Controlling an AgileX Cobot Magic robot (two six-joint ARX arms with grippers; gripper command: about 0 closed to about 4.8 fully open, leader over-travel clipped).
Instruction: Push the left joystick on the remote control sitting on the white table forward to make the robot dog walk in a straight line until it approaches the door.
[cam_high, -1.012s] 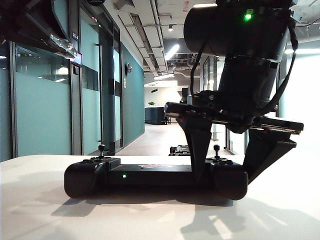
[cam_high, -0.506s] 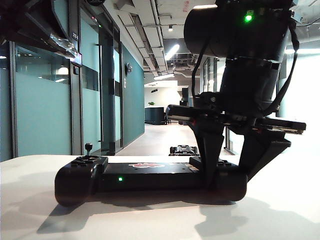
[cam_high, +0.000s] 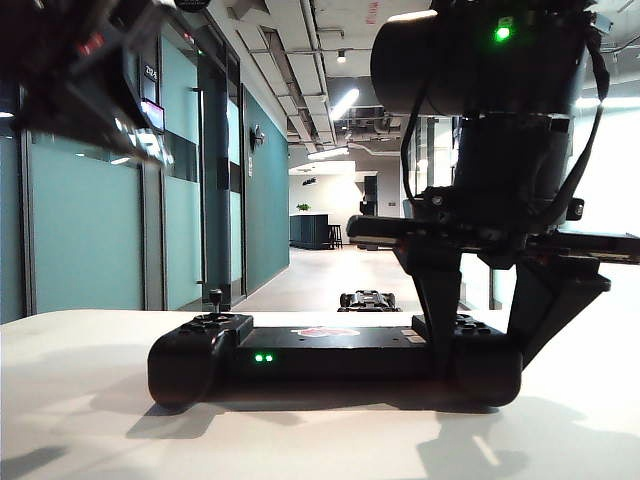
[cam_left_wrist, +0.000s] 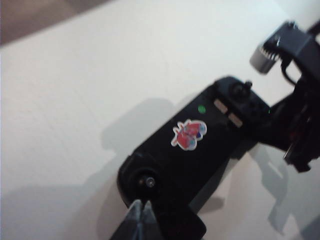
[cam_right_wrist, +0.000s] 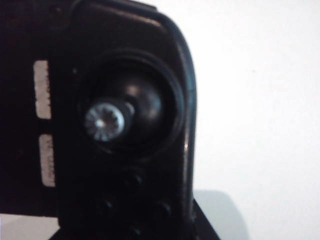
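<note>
The black remote control (cam_high: 330, 350) lies on the white table (cam_high: 80, 400), green lights lit at its front. My right gripper (cam_high: 482, 360) stands over its right end, shut on that end with one finger on each side. In the right wrist view the right joystick (cam_right_wrist: 104, 121) fills the picture. The left joystick (cam_high: 215, 300) stands free and upright. My left gripper (cam_high: 90, 70) hangs blurred above the left end. In the left wrist view the left gripper (cam_left_wrist: 141, 205) is shut, tips just short of the left joystick (cam_left_wrist: 148, 182). The robot dog (cam_high: 367, 299) stands far down the corridor.
Teal glass walls and a dark-framed door (cam_high: 215, 190) line the corridor's left side. The right arm (cam_left_wrist: 295, 130) rises over the remote's far end in the left wrist view. Bare white tabletop (cam_left_wrist: 75, 100) surrounds the remote.
The right gripper closed onto the remote's right end. The remote slid left, then back to the right with it. The left gripper came lower at the upper left.
</note>
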